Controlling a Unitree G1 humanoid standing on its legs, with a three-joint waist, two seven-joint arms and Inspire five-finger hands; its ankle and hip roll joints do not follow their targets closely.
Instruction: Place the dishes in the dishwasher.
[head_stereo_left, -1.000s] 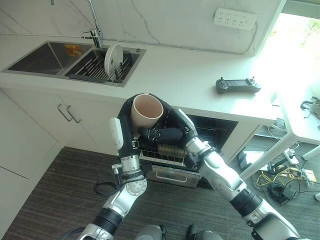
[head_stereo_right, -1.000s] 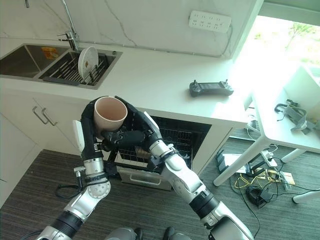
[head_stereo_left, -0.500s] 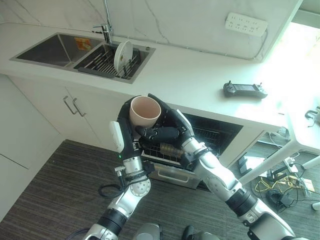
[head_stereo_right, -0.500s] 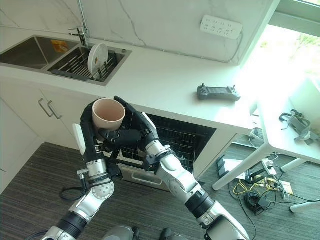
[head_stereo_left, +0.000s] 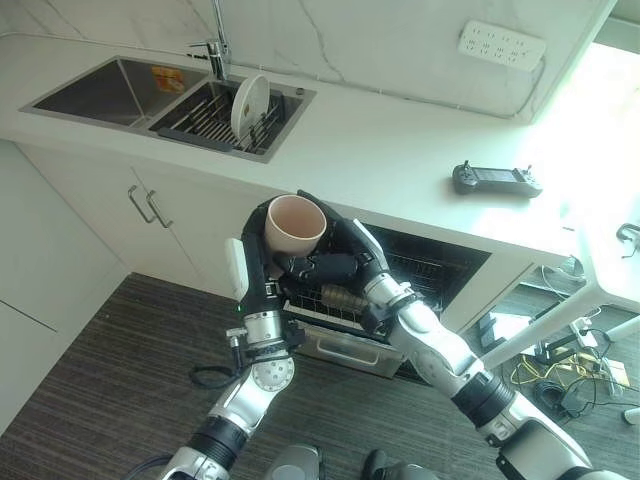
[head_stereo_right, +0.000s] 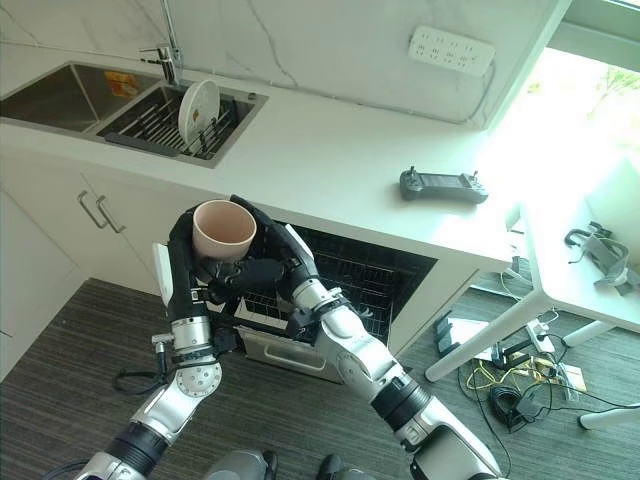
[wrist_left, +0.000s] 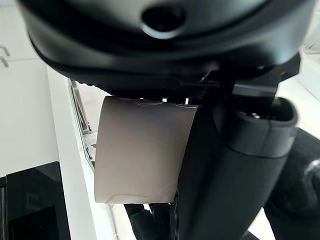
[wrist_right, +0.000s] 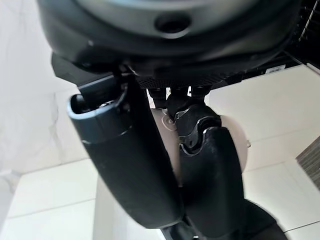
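White marble-veined wall panels back a long white counter (head_stereo_left: 400, 150) in the left eye view, with a steel double sink (head_stereo_left: 110, 90) at its left end, a dish rack (head_stereo_left: 215, 120) set in the nearer basin and a white plate (head_stereo_left: 248, 105) standing upright in it; a black handheld controller (head_stereo_left: 497, 179) lies well apart near the counter's right end, a power strip (head_stereo_left: 502, 44) is mounted on the wall, and dark striped flooring (head_stereo_left: 90, 390) runs below the cabinets. Under the counter the dishwasher (head_stereo_left: 430, 270) stands open with its wire rack (head_stereo_left: 330, 305) pulled out. The right eye view shows the step in hand: a beige cup (head_stereo_right: 224, 230), mouth up, is carried above the pulled-out rack, the left hand (head_stereo_right: 182, 270) curled round its side and the right hand (head_stereo_right: 262, 262) wrapped against it from the other side. In the left wrist view the cup's pale wall (wrist_left: 142, 150) sits clasped against the dark fingers. In the right wrist view the fingers (wrist_right: 210, 165) curl onto the same pale surface. Judged from this, the cup is mid-transfer; next it probably needs lowering into a free slot of the rack, likely turned mouth down, before both hands let go.
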